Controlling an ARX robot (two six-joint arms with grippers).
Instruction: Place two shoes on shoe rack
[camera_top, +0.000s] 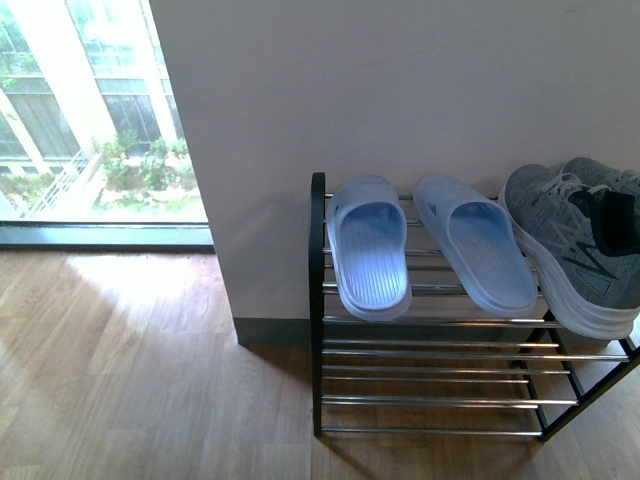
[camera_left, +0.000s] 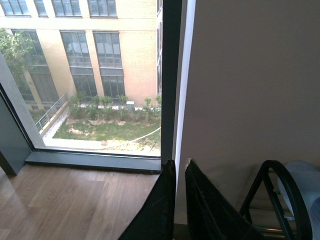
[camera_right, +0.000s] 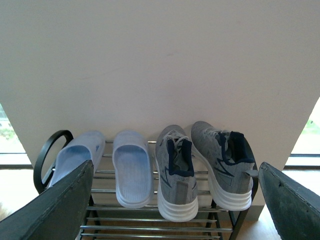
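Observation:
Two grey knit sneakers with white soles stand side by side on the top tier of the black shoe rack (camera_right: 150, 220), heels toward me: one shoe (camera_right: 175, 172) and the other (camera_right: 222, 167) to its right. The front view shows one sneaker (camera_top: 580, 240) at the right end of the shoe rack (camera_top: 318, 300); the second is partly in view behind it there. My right gripper (camera_right: 175, 200) is open, its fingers (camera_right: 55, 210) wide apart and back from the shoes, holding nothing. My left gripper (camera_left: 179, 172) is shut and empty, facing the wall left of the shoe rack (camera_left: 280, 190).
Two light blue slippers (camera_top: 368, 245) (camera_top: 478, 240) lie on the rack's top tier, left of the sneakers. A white wall (camera_top: 400, 90) stands behind the rack. A floor-to-ceiling window (camera_top: 90, 110) is to the left, above the wooden floor (camera_top: 130, 380).

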